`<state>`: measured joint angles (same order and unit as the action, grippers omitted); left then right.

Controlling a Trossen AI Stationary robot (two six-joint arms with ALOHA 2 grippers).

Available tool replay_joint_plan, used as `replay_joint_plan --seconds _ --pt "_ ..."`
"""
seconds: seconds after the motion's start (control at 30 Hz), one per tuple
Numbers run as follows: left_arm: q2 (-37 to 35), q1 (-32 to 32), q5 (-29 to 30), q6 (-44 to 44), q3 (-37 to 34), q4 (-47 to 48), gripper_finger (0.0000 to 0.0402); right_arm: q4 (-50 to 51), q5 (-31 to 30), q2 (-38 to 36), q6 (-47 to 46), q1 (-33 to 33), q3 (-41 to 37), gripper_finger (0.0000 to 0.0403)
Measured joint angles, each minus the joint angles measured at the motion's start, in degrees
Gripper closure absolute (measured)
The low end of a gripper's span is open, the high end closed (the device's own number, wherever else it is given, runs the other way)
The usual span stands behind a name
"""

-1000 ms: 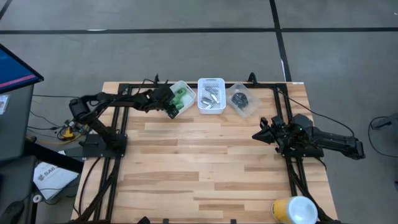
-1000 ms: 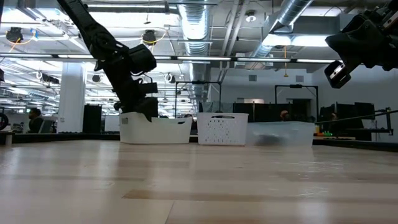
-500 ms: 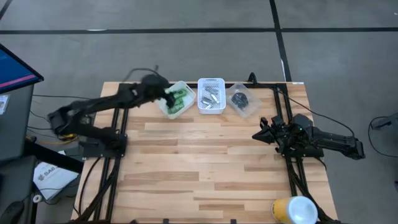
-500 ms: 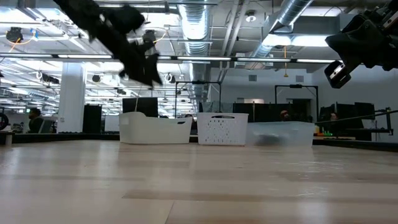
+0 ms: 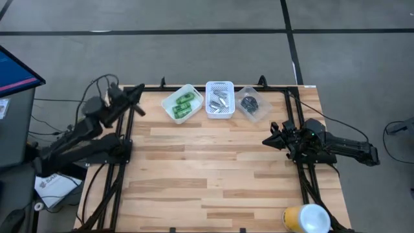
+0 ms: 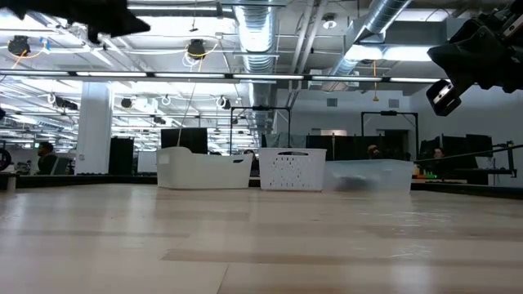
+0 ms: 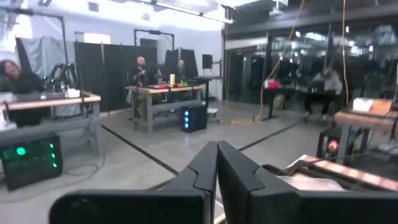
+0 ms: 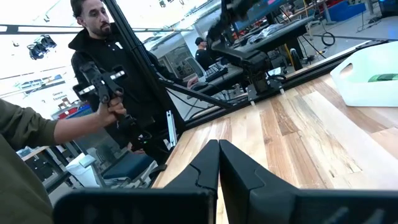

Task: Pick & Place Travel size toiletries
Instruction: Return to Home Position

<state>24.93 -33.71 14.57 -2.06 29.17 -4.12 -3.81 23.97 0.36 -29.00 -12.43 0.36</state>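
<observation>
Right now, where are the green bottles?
In the high view, the green bottles lie in the left white bin at the far edge of the table, just left of the middle bin.

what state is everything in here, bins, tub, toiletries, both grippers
Left white plastic bin: upright, holds bright green little bottles
Middle white perforated bin: upright, holds slim silvery tubes
Clear plastic tub: uncovered, holds flat round black pots
Left gripper: shut, empty, over the table's left rear corner
Right gripper: shut, empty, at the table's right edge
</observation>
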Motion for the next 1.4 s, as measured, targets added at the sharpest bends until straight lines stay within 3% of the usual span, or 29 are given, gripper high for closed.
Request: replay_joint_plan --seconds 0.2,0.4,0.73,1.2,1.4 --pt "-13.4 0.0 -0.2 4.3 -11.6 0.2 0.0400 0.0 0.0 0.0 0.0 0.0 0.0 0.0398" --pt "-19.8 0.0 -1.0 6.8 -19.0 0.0 0.0400 0.0 0.0 0.0 0.0 0.0 0.0 0.0398" --pt "-24.3 1.5 -1.0 7.1 -26.6 -5.4 0.0400 0.0 0.0 0.0 0.0 0.0 0.0 0.0398" --pt "-24.9 14.7 -3.3 -0.7 -28.8 -5.8 0.0401 0.0 0.0 0.0 0.0 0.0 0.0 0.0398" --pt "-24.8 16.9 -5.2 -2.1 -28.8 -6.3 0.0399 0.0 0.0 0.0 0.0 0.0 0.0 0.0398"
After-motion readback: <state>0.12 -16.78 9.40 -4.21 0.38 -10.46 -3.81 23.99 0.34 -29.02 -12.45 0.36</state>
